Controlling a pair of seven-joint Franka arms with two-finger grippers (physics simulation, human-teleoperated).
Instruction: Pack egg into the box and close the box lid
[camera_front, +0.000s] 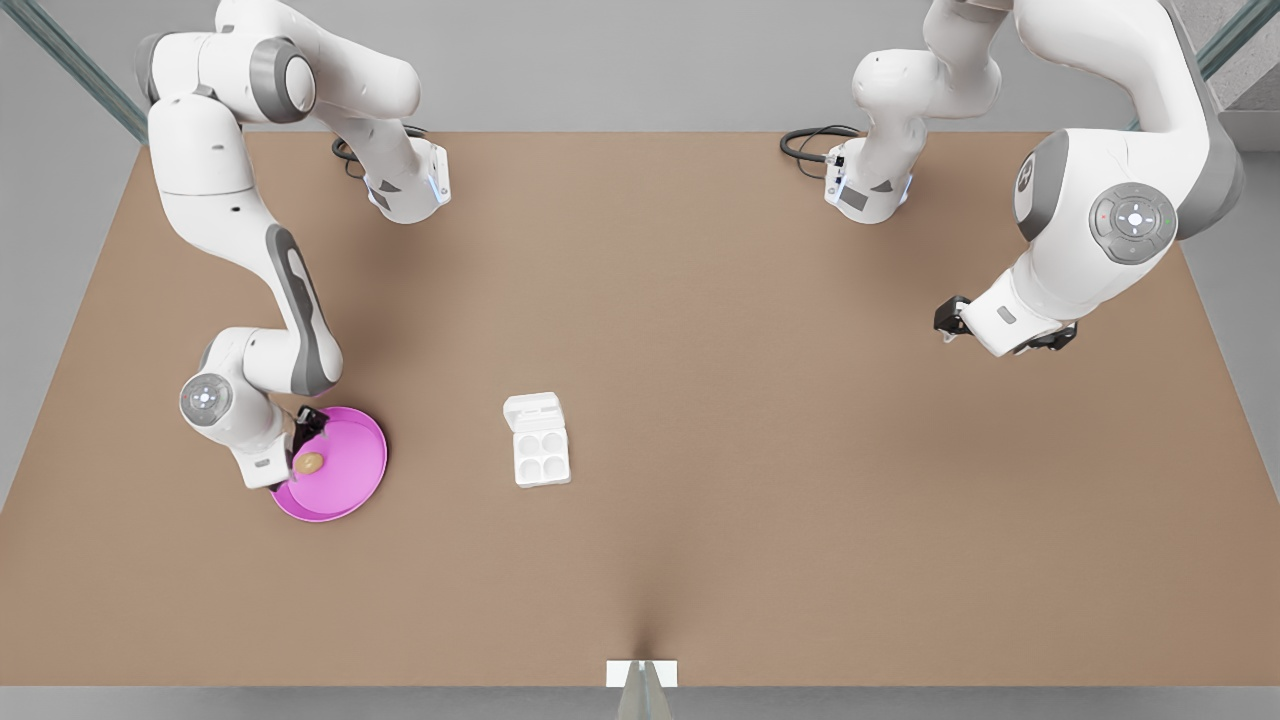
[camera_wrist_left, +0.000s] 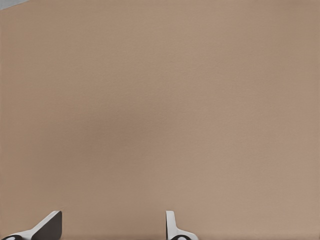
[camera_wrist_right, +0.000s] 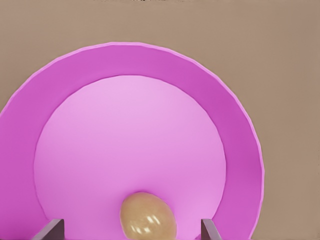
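Egg on pink plate between open right tool; left tool open.

Bench: broad tan-brown top, plain and matte.
Floor: light grey, all around the bench.
Rails: slanted metal bars beyond the bench's far corners.
Light: soft, faint shadows on the bench.

I see even, soft light; faint shadows pool on the table under both arms; no glare.
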